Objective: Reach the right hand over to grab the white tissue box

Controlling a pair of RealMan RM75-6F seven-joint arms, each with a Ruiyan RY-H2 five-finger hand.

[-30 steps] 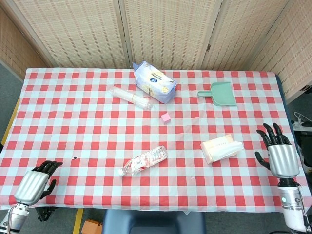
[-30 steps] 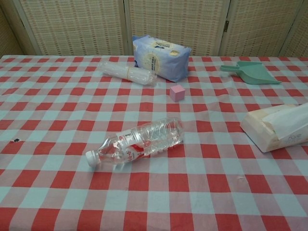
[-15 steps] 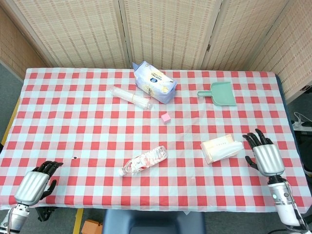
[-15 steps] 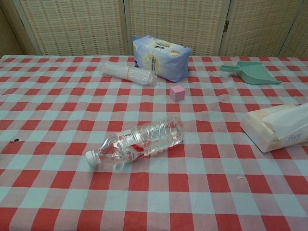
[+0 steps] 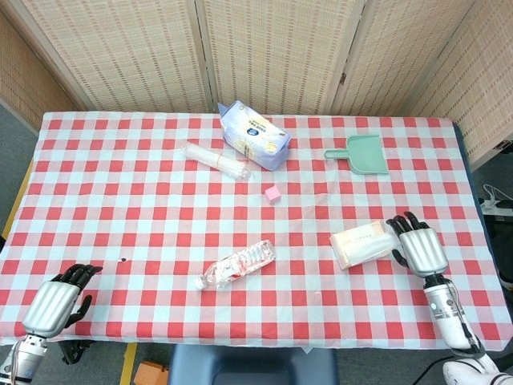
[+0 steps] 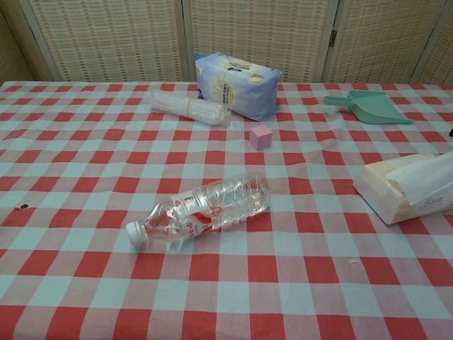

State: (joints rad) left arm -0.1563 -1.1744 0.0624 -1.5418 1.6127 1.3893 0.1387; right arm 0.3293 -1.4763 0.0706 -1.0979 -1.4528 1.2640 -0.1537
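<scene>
The white tissue box point(image 5: 362, 244) lies on the checked table at the right, also at the chest view's right edge as the tissue box point(image 6: 407, 186). My right hand point(image 5: 418, 247) sits just right of the box, fingers spread, its fingertips at the box's right end; I cannot tell whether they touch it. It holds nothing. My left hand point(image 5: 58, 303) rests at the table's near left corner, fingers curled in, empty. Neither hand shows clearly in the chest view.
A clear plastic bottle point(image 5: 236, 265) lies near the front middle. A small pink cube point(image 5: 273, 193), a blue-white packet point(image 5: 255, 135), a stack of plastic cups point(image 5: 215, 159) and a green dustpan point(image 5: 362, 153) lie further back. A wicker screen stands behind the table.
My right hand has moved left from the table's right edge to the right end of the tissue box. The left hand and the objects have stayed put.
</scene>
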